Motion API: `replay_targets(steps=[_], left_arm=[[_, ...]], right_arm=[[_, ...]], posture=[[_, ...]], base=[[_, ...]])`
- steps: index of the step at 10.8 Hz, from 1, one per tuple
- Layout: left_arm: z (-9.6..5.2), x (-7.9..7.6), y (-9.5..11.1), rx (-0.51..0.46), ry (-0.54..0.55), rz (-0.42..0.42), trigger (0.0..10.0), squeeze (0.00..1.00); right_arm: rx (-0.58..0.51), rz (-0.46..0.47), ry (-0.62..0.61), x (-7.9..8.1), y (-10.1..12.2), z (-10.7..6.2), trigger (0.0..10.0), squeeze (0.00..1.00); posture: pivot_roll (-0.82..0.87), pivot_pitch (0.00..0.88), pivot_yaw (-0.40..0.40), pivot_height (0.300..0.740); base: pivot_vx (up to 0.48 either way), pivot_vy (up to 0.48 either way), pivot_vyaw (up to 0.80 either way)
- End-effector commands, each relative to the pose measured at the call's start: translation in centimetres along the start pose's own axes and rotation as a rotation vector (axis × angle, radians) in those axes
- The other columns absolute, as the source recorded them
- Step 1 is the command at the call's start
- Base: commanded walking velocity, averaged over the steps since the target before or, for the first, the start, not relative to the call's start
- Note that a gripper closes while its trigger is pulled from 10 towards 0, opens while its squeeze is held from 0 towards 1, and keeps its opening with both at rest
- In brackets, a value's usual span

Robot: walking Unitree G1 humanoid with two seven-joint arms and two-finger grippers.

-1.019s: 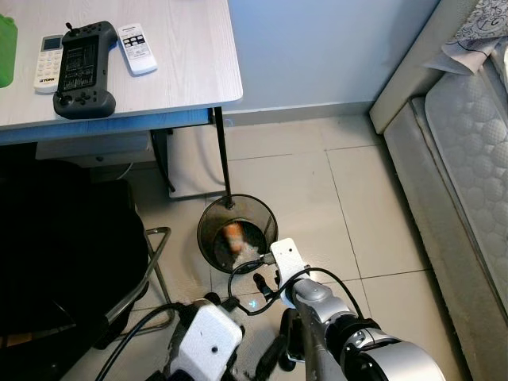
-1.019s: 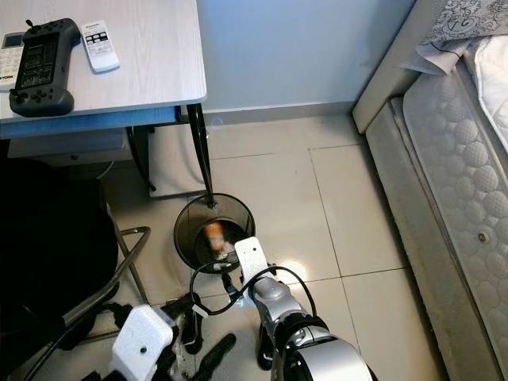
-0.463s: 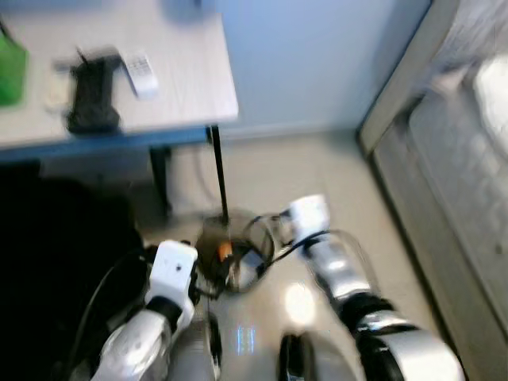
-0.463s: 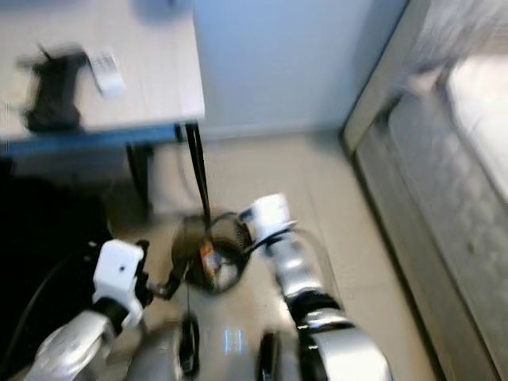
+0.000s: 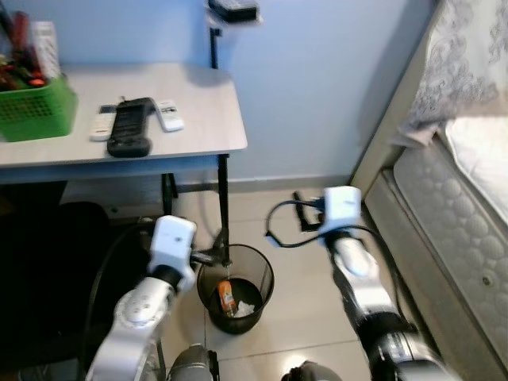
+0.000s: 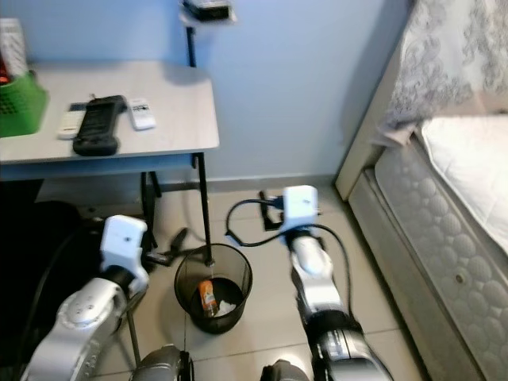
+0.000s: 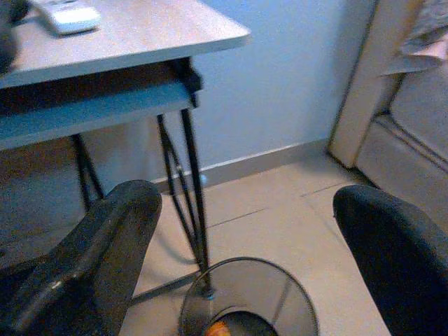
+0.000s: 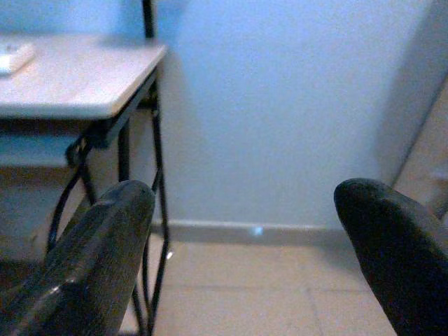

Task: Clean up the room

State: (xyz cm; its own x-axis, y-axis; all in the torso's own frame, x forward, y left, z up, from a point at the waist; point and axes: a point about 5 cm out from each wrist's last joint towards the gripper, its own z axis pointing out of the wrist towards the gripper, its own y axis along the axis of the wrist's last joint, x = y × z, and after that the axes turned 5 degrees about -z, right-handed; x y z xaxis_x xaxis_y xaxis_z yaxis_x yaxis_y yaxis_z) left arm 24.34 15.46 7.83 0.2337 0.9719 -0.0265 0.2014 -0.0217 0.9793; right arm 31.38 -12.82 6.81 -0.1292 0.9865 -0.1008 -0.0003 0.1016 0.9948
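The left pincer [image 7: 241,259] has its two black fingers [image 7: 91,259] spread wide apart, holding nothing. Between them, on the tiled floor [image 7: 280,210], stands a round mesh bin [image 7: 248,297] with something orange [image 7: 218,327] inside, touching a thin black leg [image 7: 194,203] of the worktop [image 7: 133,38]. A white remote [image 7: 66,15] lies on the worktop. A bed frame [image 7: 364,91] stands against the blue wall [image 7: 287,77].

Silver arms, white wrist blocks, black cables
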Motion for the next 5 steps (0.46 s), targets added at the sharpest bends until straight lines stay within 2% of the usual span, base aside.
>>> replay_targets(steps=[1,4,5], left_arm=[[0.5,0.4,0.4,-0.023,0.005,0.009,10.0,0.00],[1.1,1.9,1.6,-0.110,0.075,0.013,10.0,0.00],[0.1,2.4,3.5,-0.185,0.113,0.006,10.0,0.00]], right_arm=[[-0.037,-0.004,-0.055,-1.3,0.7,-0.4,10.0,0.00],[-0.067,0.026,-0.192,-4.3,0.5,-3.9,10.0,0.00],[-0.071,0.039,-0.187,-4.9,0.2,-6.0,10.0,0.00]], posture=[[0.07,0.000,-0.025,0.711],[0.05,0.000,-0.013,0.711],[0.05,0.000,-0.008,0.711]], base=[[0.000,0.000,0.00],[0.000,0.000,0.00],[0.000,0.000,0.00]])
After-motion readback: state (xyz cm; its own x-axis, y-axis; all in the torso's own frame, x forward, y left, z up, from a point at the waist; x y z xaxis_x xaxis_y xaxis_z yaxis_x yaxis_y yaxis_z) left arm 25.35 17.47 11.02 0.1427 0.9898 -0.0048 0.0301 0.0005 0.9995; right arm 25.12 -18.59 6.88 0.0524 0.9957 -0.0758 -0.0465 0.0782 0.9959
